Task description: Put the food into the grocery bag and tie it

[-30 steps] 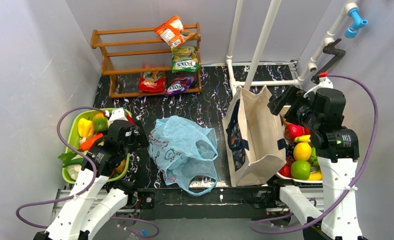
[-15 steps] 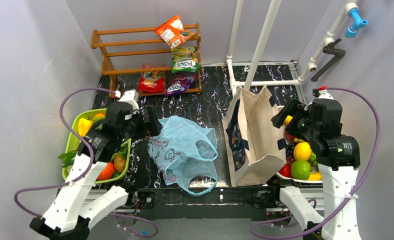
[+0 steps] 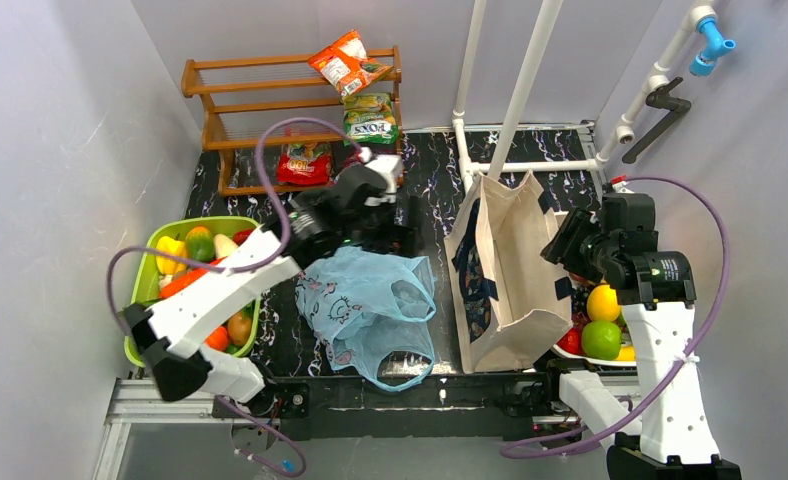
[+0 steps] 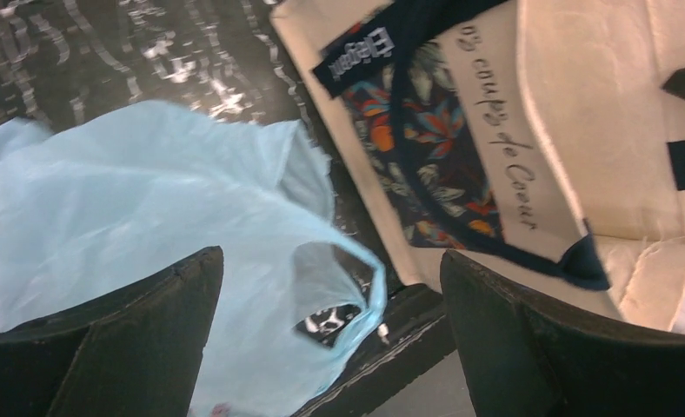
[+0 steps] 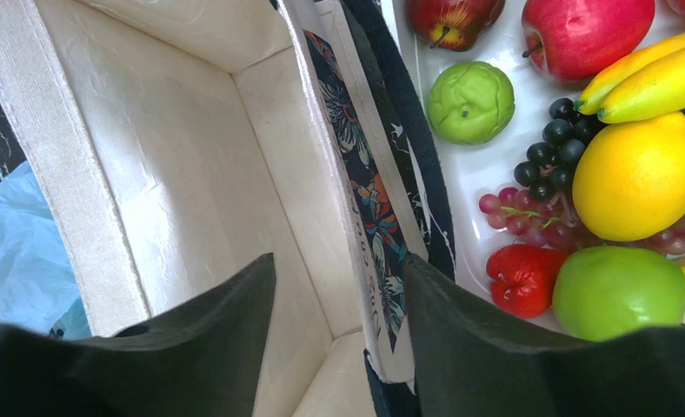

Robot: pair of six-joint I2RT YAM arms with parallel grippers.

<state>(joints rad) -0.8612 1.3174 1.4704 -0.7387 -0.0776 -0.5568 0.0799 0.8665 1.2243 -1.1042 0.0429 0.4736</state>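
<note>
Jaws of the left gripper stand wide and empty over the grocery bag. On the right gripper they sit narrower, straddling a wall of the canvas tote.

My left arm stretches far forward and rightward, left tool spread wide and empty. My right arm stands upright, wrist bent downward, right tool partly spread, gripping nothing.

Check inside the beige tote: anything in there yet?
Only bare beige lining shows inside the tote, with nothing resting on it. The right gripper blocks part of its floor, so that patch cannot be checked.
</note>
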